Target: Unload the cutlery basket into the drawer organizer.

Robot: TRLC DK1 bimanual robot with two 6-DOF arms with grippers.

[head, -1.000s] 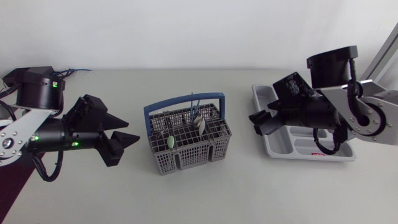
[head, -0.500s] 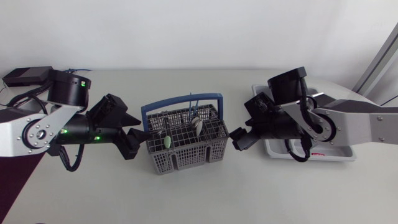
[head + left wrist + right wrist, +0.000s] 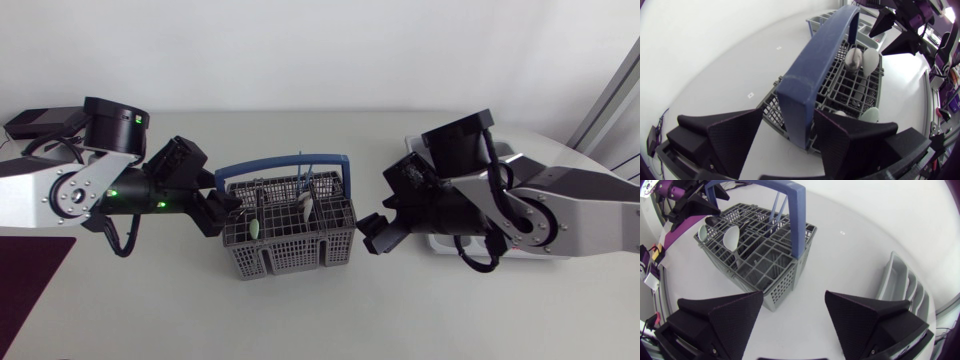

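The grey lattice cutlery basket [image 3: 290, 238], with an arched blue handle [image 3: 285, 163], stands mid-worktop [image 3: 300, 320], pale spoons [image 3: 304, 203] upright in its cells. The left tool [image 3: 224, 212] is spread, with the handle's leg between its fingers; the right tool [image 3: 370, 235], also spread, hangs just beside the opposite wall. The grey drawer organizer [image 3: 900, 287] lies behind the right arm
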